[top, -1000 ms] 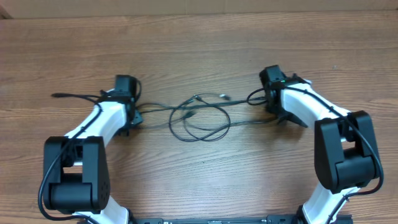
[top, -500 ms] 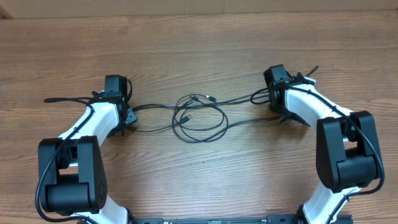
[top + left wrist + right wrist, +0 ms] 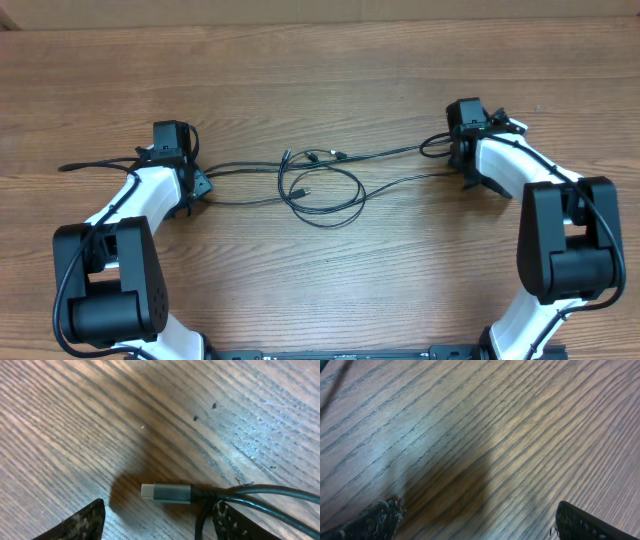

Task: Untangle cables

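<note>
Overhead: the cables (image 3: 322, 196) lie on the wooden table (image 3: 320, 70) near the middle of the view, thin black cords curled into a loose loop. Small plug tips (image 3: 336, 154) sit at the loop's 12 o'clock edge. From the loop two strands run out toward 9 o'clock and reach the left gripper (image 3: 197, 185). Two more run toward 2 and 3 o'clock to the right gripper (image 3: 465, 170). From this height I cannot tell how either claw is set.

Left wrist: the left gripper (image 3: 159, 508) has its fingers (image 3: 82, 522) spread wide, one at 7 o'clock of the frame and one at 5 o'clock. Between them lies a plug (image 3: 166, 493) with a pale metal tip and a grey shell, pointing toward 9 o'clock. Two black cords (image 3: 260, 492) leave its back end toward 3 o'clock, and one bends down just beside the 5 o'clock finger. It may be touching that finger, but the edge of the frame cuts this off. Nothing is clamped.

Right wrist: the right gripper (image 3: 477, 510) is also spread wide, with one blurred finger (image 3: 372, 517) at 7 o'clock and the other at 5 o'clock. Only wood grain (image 3: 520, 420) and a dark shadow lie between them. A thin black cord (image 3: 334, 382) crosses the corner at 10 o'clock, well apart from both fingers.
</note>
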Controlling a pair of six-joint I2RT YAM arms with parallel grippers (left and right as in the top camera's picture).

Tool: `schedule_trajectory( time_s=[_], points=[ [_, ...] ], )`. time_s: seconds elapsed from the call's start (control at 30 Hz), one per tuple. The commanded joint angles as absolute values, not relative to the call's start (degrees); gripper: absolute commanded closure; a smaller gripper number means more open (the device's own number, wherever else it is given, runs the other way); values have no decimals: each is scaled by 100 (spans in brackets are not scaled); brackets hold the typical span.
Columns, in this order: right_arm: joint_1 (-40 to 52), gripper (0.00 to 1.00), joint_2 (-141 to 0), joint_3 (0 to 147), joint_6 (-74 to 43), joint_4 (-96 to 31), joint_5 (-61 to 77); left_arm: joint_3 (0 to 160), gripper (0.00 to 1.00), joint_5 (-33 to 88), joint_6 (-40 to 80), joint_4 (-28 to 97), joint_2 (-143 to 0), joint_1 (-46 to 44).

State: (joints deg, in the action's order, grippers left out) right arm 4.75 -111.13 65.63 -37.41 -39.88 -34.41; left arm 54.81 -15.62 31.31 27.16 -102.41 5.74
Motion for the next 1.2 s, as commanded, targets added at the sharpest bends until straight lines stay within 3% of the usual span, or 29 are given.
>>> schedule_trajectory(
  time_s=[0.0, 0.27, 0.4, 0.8, 0.93, 1.17],
  points=[
    [134, 0, -11679, 6182, -3336, -4042, -2510, 5153, 33, -1205, 2777, 2521, -10757, 790],
    [143, 0, -11679, 6182, -2036, -3800, 982, 5153, 43, 1675, 2316, 2156, -10757, 775],
    [283, 0, -11679, 6182, -1938, -3857, 1938, 5155, 43, 1940, 2246, 2228, -10757, 768],
    [1188, 0, -11679, 6182, -1940, -3903, 2379, 5155, 44, 3035, 1925, 2484, -10757, 768],
    [1527, 0, -11679, 6189, -1914, -3942, 2392, 5155, 41, 3828, 2016, 2370, -10757, 650],
    [1570, 0, -11679, 6189, -1898, -4296, 2611, 5155, 35, 3837, 2102, 2126, -10757, -10]
  ],
)
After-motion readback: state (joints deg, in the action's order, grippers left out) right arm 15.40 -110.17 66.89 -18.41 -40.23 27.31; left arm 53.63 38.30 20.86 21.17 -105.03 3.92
